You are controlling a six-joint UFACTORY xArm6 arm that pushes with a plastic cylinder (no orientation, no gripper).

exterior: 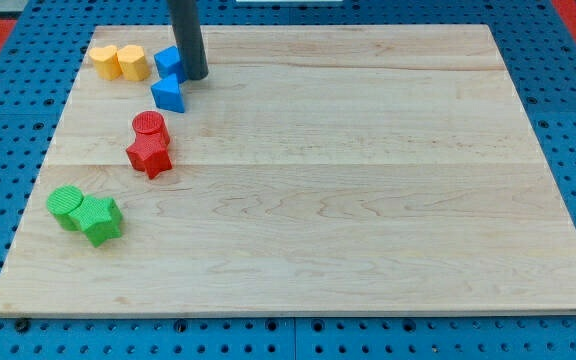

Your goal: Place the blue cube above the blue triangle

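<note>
The blue cube (168, 61) sits near the board's top left, directly above the blue triangle (168, 94) and touching or nearly touching it. The dark rod comes down from the view's top. My tip (195, 75) rests on the board at the cube's right side, against or very close to it, and just up and right of the triangle.
Two yellow blocks (118, 62) lie left of the cube. A red cylinder (150, 125) and a red star (149, 154) lie below the triangle. A green cylinder (66, 205) and a green star-like block (101, 219) sit at the lower left. The wooden board (368, 200) lies on a blue grid.
</note>
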